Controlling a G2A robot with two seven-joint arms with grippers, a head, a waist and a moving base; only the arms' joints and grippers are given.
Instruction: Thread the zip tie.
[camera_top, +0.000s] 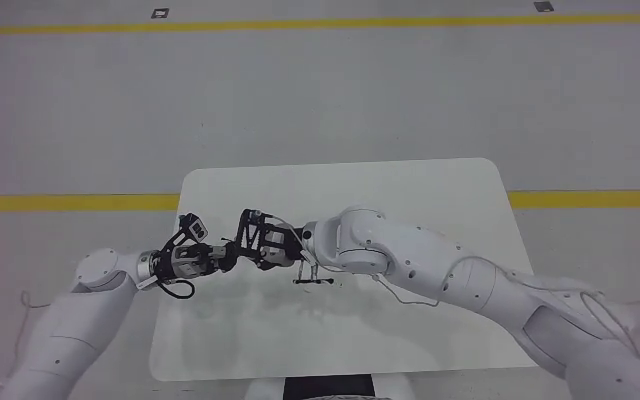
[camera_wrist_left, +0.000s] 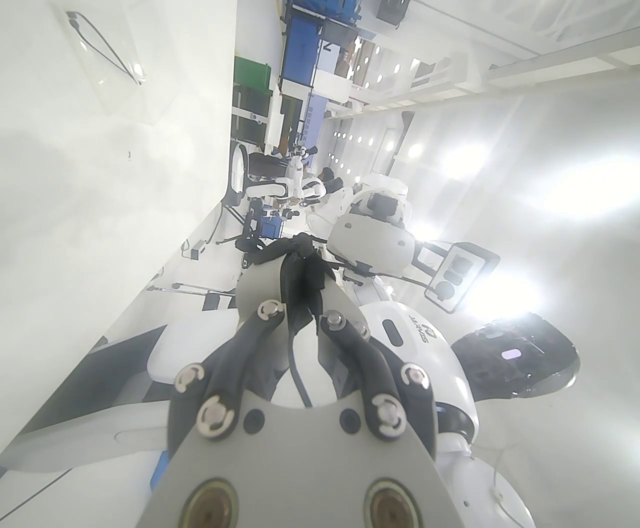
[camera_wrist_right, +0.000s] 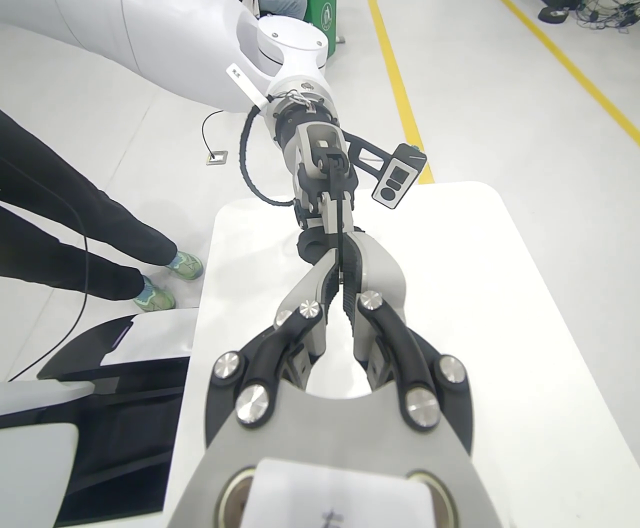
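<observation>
Zip tie (camera_wrist_right: 340, 220) is hanging in the air over the table (camera_top: 440, 200), toward its 9 o'clock side in the top view, pulled out as a thin black strap between the two grippers. Its long axis is running roughly 9-to-3 there, in line with both sets of fingers, which are meeting tip to tip.

The right gripper (camera_wrist_right: 342, 255) is pinching it between closed ribbed pads (camera_wrist_right: 356, 285). From there it is running straight on into the left gripper (camera_wrist_right: 327, 222), which is sitting at 9 o'clock of the right one in the top view. The left gripper is clamping it too, jaws together, with the strap passing back between its fingers toward its palm.

Which end is head and which is tail: cannot tell.

Judging from this, both arms are equally near, each already on the tie. The coming move is likely turning on lining one end up with the other along this shared axis.

A small dark thing (camera_top: 315, 281) is lying on the table at 4 o'clock of the grippers; cannot tell what it is.
</observation>
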